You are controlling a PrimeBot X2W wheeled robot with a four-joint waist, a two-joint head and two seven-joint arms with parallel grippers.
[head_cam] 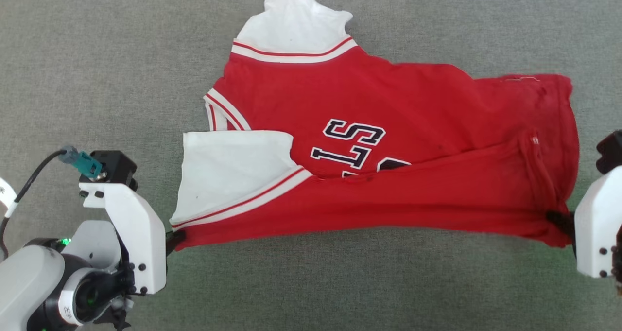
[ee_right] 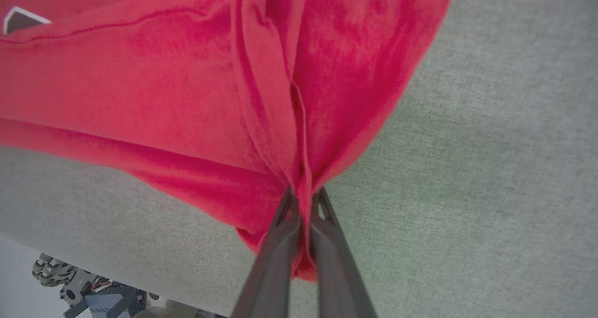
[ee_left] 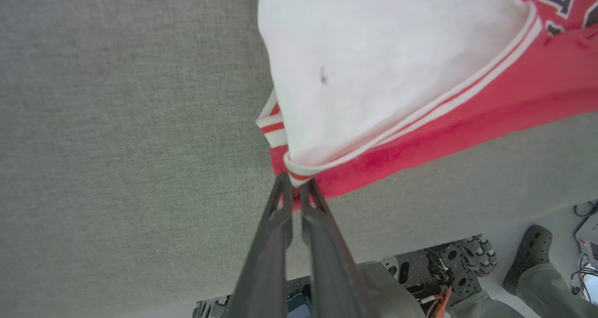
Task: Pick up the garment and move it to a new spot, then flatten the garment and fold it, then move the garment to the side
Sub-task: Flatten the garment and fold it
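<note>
Two corners of the garment [head_cam: 388, 127] on the grey surface [head_cam: 97, 54] are pinched: my left gripper [ee_left: 295, 183] at its sleeve, my right gripper [ee_right: 304, 196] at its hem. A fold hides half its print [head_cam: 354, 144].

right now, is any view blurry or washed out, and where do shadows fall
Head view: even soft light, sharp, with a faint shadow under the red soft-fabric T-shirt with white sleeves on the grey cloth surface. Left wrist view: the white sleeve is washed out, and the left tool blurs toward the lens. Right wrist view: the red is oversaturated, and the right tool is soft near the bottom edge.
</note>
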